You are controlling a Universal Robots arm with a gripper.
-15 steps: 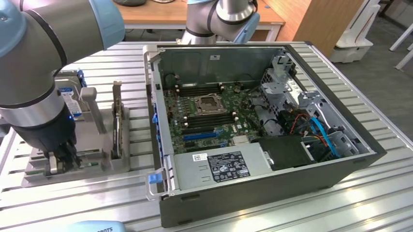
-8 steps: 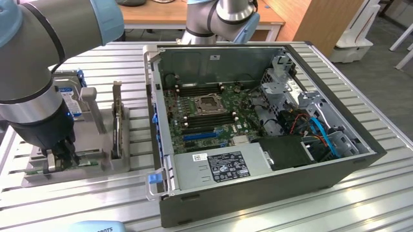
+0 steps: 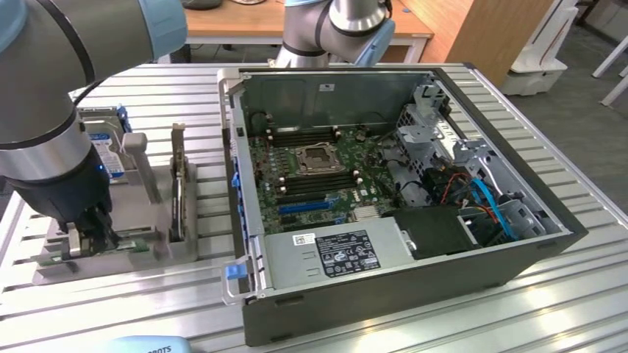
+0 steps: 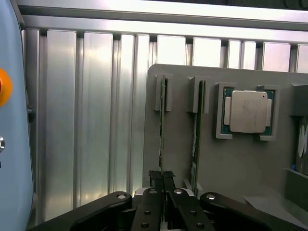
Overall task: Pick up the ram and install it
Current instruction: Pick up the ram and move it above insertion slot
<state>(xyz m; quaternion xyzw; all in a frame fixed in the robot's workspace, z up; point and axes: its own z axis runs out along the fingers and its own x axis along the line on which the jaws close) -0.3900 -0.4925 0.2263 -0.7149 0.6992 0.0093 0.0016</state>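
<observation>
The ram [image 4: 162, 120] is a thin green stick standing on edge in a slot of the grey holder [image 4: 231, 163]. My gripper [image 4: 162, 179] is shut on its middle, one black finger pressed to each side. In the exterior view the gripper [image 3: 88, 239] reaches down into the holder [image 3: 147, 259] at the exterior view's left, and a green strip of the ram [image 3: 134, 245] shows beside the fingers. A second green stick [image 4: 196, 139] stands in the neighbouring slot, apart from the fingers.
A square silver processor [image 4: 248, 111] lies in a pocket beyond the second stick. A hard drive [image 3: 103, 143] stands at the holder's back. The open computer case [image 3: 235, 147] sits to the exterior view's right, its motherboard [image 3: 314, 173] exposed. The table is ribbed aluminium [image 3: 549, 309].
</observation>
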